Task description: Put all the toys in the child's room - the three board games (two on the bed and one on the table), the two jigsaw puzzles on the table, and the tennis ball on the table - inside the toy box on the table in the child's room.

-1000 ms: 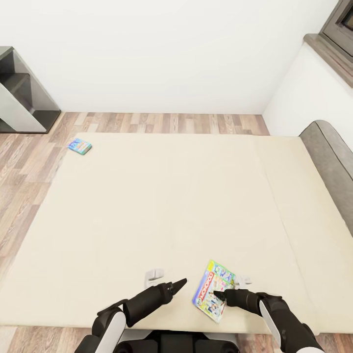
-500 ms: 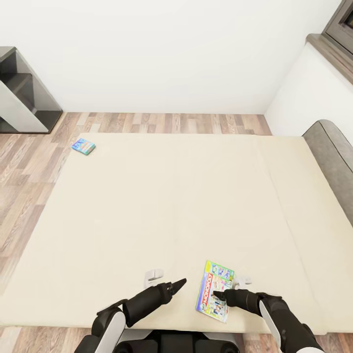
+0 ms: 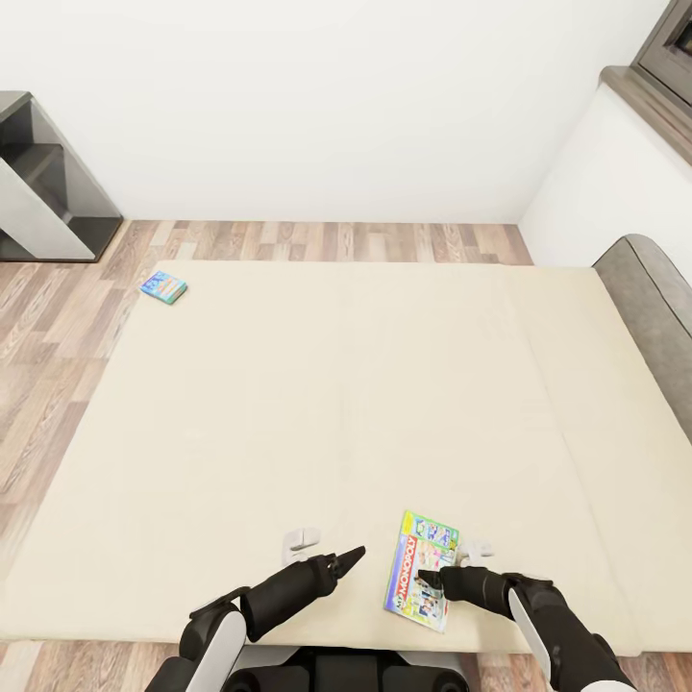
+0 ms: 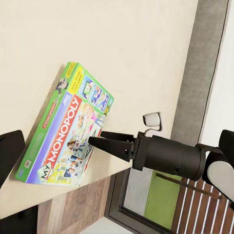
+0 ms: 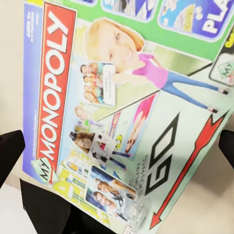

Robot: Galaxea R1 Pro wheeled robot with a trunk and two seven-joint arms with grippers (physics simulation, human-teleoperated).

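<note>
A green-edged Monopoly board game (image 3: 422,570) lies flat at the near edge of the beige bed (image 3: 288,404). My right gripper (image 3: 434,580) hovers just over its near end and is open: in the right wrist view its fingers (image 5: 9,151) stand wide apart on either side of the box (image 5: 122,107). The left wrist view shows that gripper (image 4: 97,138) close above the box (image 4: 66,131). My left gripper (image 3: 354,554) is open and holds nothing, a little left of the box. A smaller blue board game (image 3: 163,286) lies at the bed's far left corner.
The grey headboard (image 3: 654,308) runs along the bed's right side. A grey stepped shelf (image 3: 43,192) stands on the wood-plank floor (image 3: 58,327) at the far left. A white wall (image 3: 327,106) closes off the far side, with a dark ledge (image 3: 649,96) at the upper right.
The camera shifted slightly, moving the whole picture right. The Monopoly box has turned a little on the bed edge. My right gripper has stayed in the same place.
</note>
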